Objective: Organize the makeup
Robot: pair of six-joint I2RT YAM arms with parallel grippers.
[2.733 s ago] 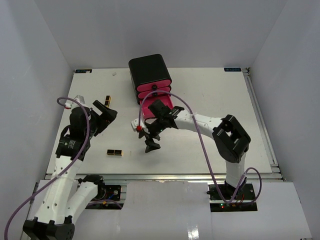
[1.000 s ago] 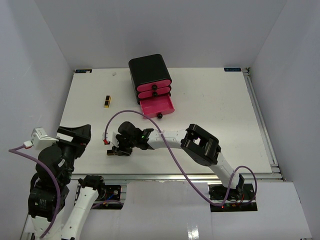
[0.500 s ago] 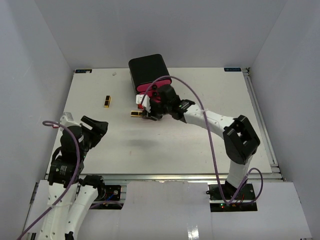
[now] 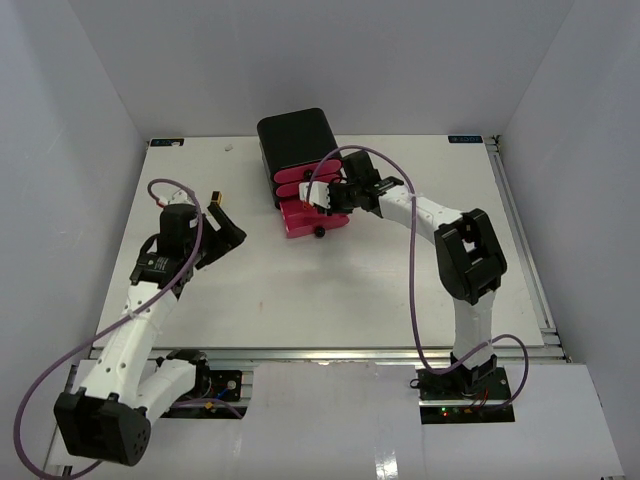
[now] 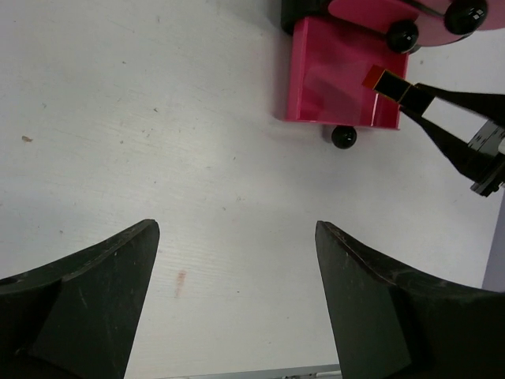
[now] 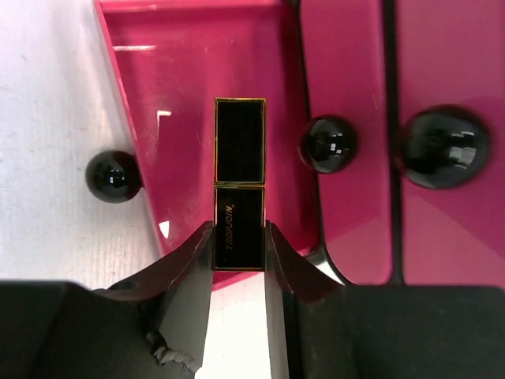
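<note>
My right gripper (image 6: 239,246) is shut on the lower half of a black-and-gold lipstick case (image 6: 239,181). The case hangs over the open bottom pink drawer (image 6: 177,110). From above, the right gripper (image 4: 322,196) sits at the drawer front of the black box (image 4: 295,135). In the left wrist view the held lipstick case (image 5: 392,83) shows above the open drawer (image 5: 331,75). My left gripper (image 5: 237,229) is open over bare table with nothing between its fingers. A second lipstick case (image 4: 216,196) lies on the table just beyond the left gripper (image 4: 226,234).
The two upper pink drawers (image 6: 442,79) are closed, their black knobs (image 6: 438,147) facing out. The open drawer's knob (image 6: 113,177) sticks out toward the table front. White walls enclose the table (image 4: 400,280) on three sides.
</note>
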